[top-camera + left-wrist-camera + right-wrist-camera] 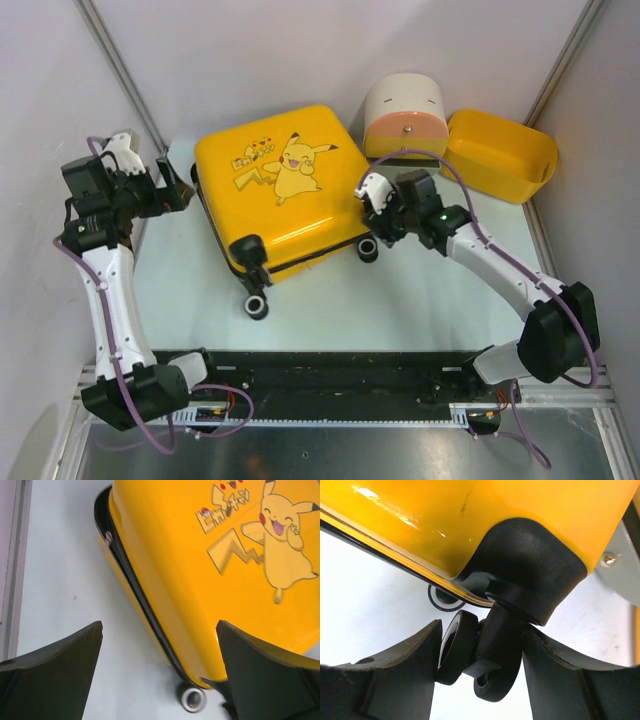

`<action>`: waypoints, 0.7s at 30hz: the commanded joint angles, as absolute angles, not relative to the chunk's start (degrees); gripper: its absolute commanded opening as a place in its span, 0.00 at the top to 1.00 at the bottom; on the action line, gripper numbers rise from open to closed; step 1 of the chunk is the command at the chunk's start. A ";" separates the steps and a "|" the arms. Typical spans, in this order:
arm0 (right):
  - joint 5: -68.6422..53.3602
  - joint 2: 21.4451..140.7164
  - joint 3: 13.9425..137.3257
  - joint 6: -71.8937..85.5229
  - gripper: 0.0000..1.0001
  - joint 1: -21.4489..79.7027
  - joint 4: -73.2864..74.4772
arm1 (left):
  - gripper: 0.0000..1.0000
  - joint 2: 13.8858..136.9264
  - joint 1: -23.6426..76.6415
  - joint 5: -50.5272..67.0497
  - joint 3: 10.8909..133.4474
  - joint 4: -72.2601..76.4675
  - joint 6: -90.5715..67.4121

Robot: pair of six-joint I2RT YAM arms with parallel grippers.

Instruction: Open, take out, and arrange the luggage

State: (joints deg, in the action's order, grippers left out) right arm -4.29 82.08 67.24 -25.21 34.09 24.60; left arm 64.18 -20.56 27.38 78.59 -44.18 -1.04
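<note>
The luggage (285, 185) is a yellow hard-shell suitcase with a Pikachu print. It lies flat and closed on the table, print side up, with its black wheels toward the near edge. My left gripper (183, 192) is open beside its left edge. In the left wrist view the gripper (160, 630) is in the air, clear of the black zipper trim (131, 577) of the suitcase (210, 570), with a wheel (192, 699) just below. My right gripper (372, 232) is at the near right corner. In the right wrist view it (481, 655) is shut on the black caster wheel (492, 665) under the shell (470, 525).
A cream-and-orange drawer cabinet (404, 118) stands behind the suitcase at the back right, with a plain yellow bin (500, 155) to its right. A black rail (340, 375) runs along the near edge between the arm bases. Grey walls close in on both sides.
</note>
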 commanded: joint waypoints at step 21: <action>-8.61 79.35 66.62 -25.39 0.23 28.83 28.04 | 0.10 109.24 -20.13 45.79 117.24 -39.90 -1.65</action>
